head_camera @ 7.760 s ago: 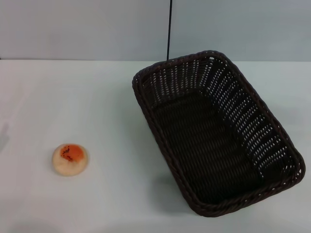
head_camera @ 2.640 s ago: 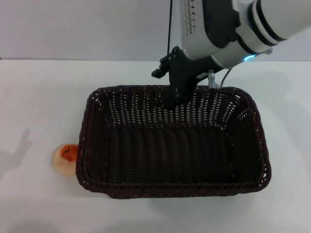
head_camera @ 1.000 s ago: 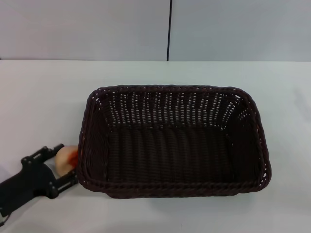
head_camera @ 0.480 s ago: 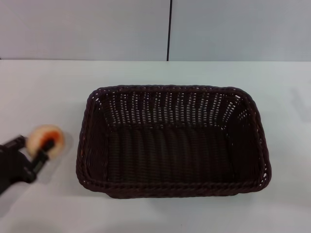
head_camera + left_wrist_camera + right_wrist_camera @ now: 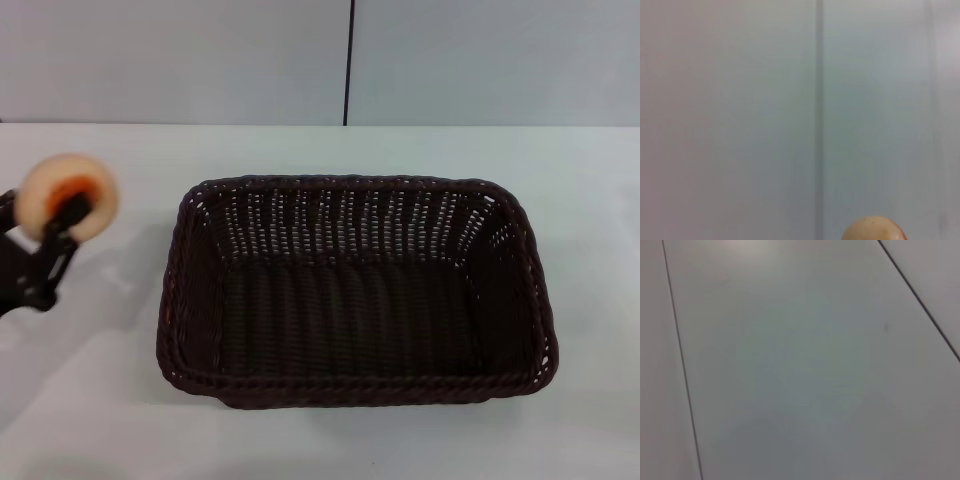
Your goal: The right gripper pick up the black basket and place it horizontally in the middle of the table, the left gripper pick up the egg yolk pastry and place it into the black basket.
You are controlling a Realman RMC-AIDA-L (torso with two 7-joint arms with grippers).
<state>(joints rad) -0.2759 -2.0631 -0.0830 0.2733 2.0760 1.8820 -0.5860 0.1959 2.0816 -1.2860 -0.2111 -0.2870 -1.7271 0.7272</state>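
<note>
My left tool [image 5: 62, 215] grips the egg yolk pastry [image 5: 66, 197] aloft, clearing the rim of the black basket [image 5: 355, 385] lying centred on the desk [image 5: 330, 150].

Bright even light; soft shadows, blurry wrist views.

A plain pale grey wall [image 5: 180, 60] is filling the top of the head view, running across its whole width. A thin dark vertical seam [image 5: 350, 60] is dividing it into two flat panels, just right of the middle. The left wrist view is taking in a bare pale surface [image 5: 730, 115] with a faint upright join [image 5: 819, 100] running through it. The right wrist view is showing pale grey panelling [image 5: 800, 365]; a thin dark line [image 5: 682, 365] is crossing it on one side and a second slanting line [image 5: 920, 295] is cutting one corner.
</note>
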